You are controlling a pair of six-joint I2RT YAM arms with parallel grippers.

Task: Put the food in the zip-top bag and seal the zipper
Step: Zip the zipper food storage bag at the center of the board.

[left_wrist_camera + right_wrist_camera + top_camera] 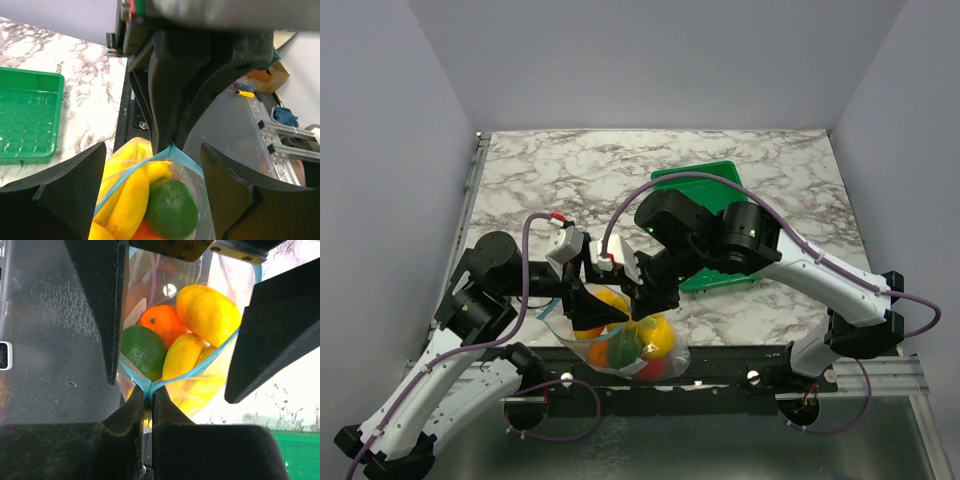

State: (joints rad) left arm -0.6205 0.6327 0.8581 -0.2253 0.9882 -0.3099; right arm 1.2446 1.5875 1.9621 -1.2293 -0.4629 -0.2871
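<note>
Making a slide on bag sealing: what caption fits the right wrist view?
Right gripper pinches the blue zipper of the fruit-filled zip-top bag while the open left gripper straddles it.

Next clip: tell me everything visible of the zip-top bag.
The zip-top bag is clear, crinkly plastic with a light blue zipper along its mouth. It is at the near edge of the table, between the arms, and holds a green piece, an orange, yellow fruits and a banana. The right gripper is shut on the zipper at one spot, the strip running off to both sides; whether it is sealed cannot be told. The left gripper stands open astride the bag's top.
</note>
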